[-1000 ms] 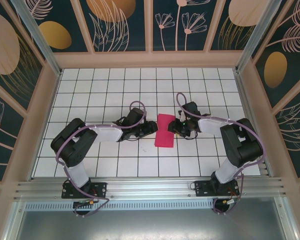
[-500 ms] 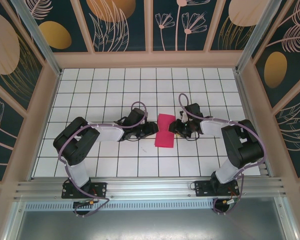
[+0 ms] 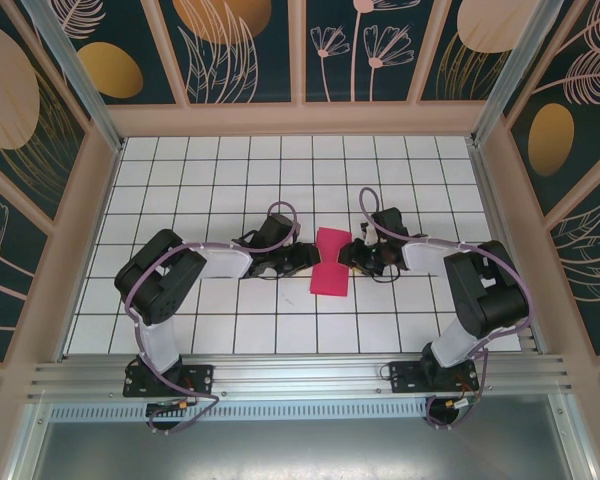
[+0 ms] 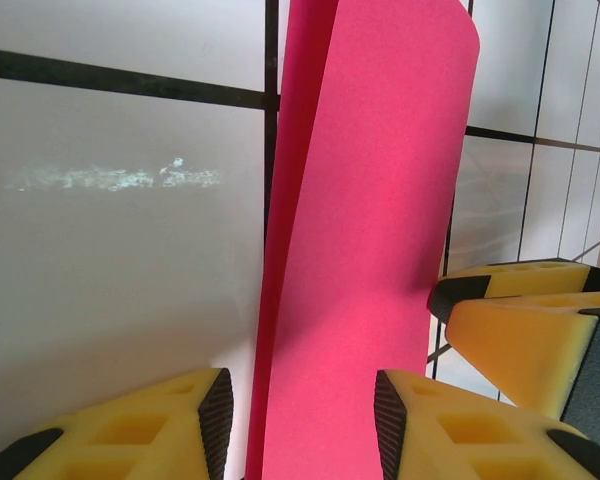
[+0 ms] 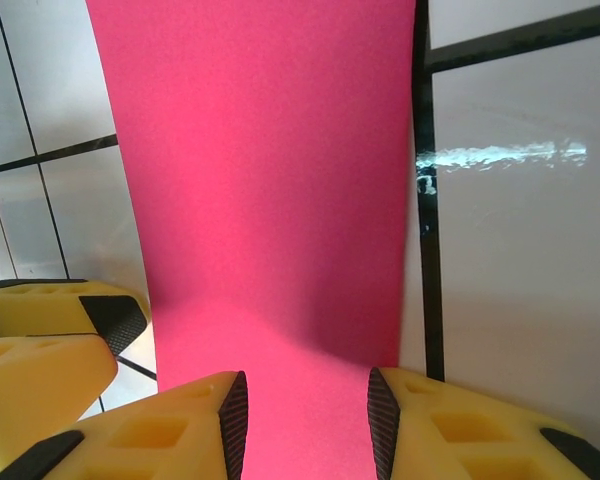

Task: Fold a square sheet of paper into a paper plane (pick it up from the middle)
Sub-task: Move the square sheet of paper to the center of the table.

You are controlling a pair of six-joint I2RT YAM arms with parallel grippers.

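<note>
Left gripper [image 3: 300, 262] has crept up to the square sheet of paper [image 3: 330, 262] | sheet lies folded narrow, mid-counter [image 3: 220, 180], between both grippers | left fingers [image 4: 160, 430] apart, straddling one edge | right gripper [image 3: 350, 256]: jaws apart, you cannot tell any grip | likely your pinch comes next

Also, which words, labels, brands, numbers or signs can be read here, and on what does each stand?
None can be read. The pink sheet of paper is blank where it shows, the yellow fingers carry no marking, and the white tiled table and the flower-painted walls bear no letters.
</note>
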